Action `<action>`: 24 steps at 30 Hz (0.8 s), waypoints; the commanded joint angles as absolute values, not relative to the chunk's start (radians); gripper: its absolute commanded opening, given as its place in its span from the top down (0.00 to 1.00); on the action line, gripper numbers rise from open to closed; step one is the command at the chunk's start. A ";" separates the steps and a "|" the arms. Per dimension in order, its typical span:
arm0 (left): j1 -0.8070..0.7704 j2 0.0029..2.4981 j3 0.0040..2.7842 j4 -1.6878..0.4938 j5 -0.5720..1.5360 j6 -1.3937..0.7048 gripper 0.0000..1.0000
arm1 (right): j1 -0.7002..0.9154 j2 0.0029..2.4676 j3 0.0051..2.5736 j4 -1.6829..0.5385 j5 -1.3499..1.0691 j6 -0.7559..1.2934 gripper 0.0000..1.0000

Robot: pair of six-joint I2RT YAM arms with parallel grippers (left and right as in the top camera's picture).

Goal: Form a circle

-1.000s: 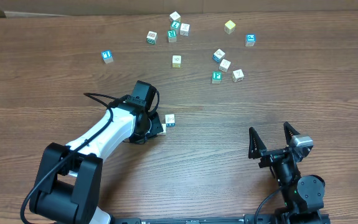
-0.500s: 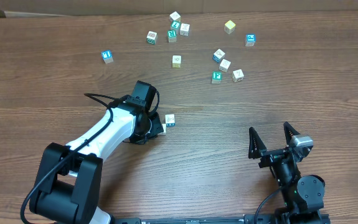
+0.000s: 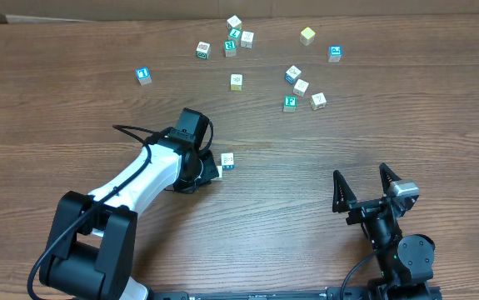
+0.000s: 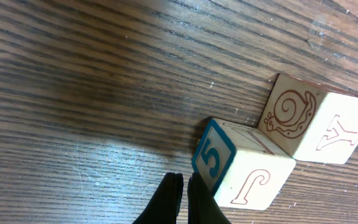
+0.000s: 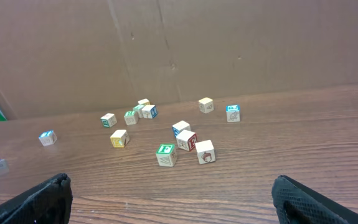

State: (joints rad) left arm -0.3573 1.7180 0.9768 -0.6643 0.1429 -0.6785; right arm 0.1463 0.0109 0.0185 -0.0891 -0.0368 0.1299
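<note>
The left gripper (image 4: 183, 185) has its jaws squeezed shut on nothing, just beside two blocks (image 4: 244, 171). The right gripper (image 3: 360, 176) has its jaws wide apart. The table (image 3: 72, 100) is brown wood, with a cardboard wall (image 5: 228, 43) behind. The tight bunch of four blocks (image 3: 235, 33) sits by the far edge, well away from both.
</note>
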 commanded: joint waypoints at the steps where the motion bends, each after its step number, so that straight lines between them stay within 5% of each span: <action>1: -0.346 1.728 0.970 -0.657 0.130 -0.678 0.96 | 0.150 0.003 0.008 -0.082 -0.028 0.126 0.00; 24: -0.346 1.728 0.970 -0.626 0.102 -0.688 0.96 | 0.150 0.003 0.008 -0.082 -0.028 0.126 0.00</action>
